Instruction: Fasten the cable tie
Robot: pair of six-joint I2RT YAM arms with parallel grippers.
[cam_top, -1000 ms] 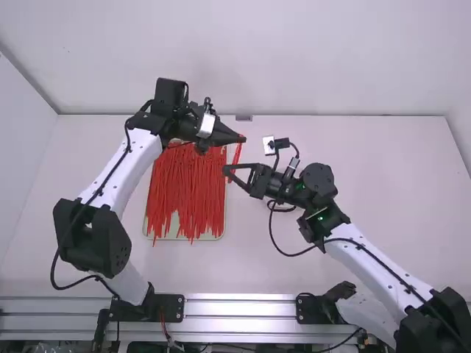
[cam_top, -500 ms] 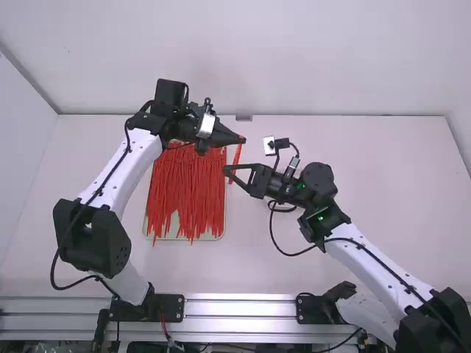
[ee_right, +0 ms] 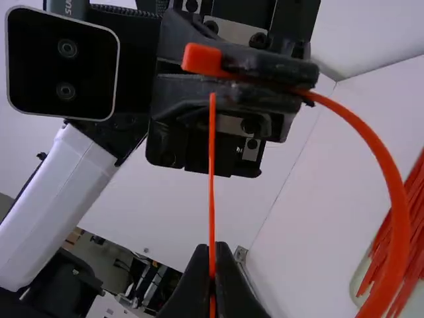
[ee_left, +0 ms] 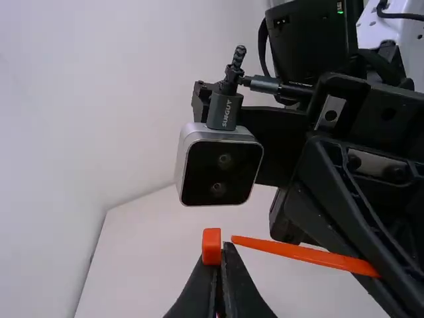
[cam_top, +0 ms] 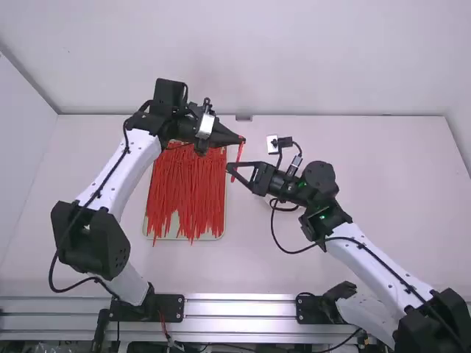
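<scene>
The orange cable tie (cam_top: 237,156) hangs in the air between the two grippers, clear of the table. Its square head (ee_left: 211,245) juts out at the very tips of the left gripper (ee_left: 220,286). That gripper's fingers are pinched together on the strap just behind the head. From that grip the strap sweeps out in a wide bow and comes round to the right gripper (ee_right: 211,262), whose fingers are closed narrow on the thin tail (ee_right: 212,172). The tail runs straight from the right gripper's tips toward the left gripper, and its end lies just beside the head. I cannot tell whether the end touches the head or has entered it.

In the high view the right gripper's tips point left, past the left gripper's tips from close by. Beneath the left arm, on the near side of its gripper, a heap of loose red ties (cam_top: 188,187) lies on a pale board (cam_top: 213,235) on the white table (cam_top: 383,147).
</scene>
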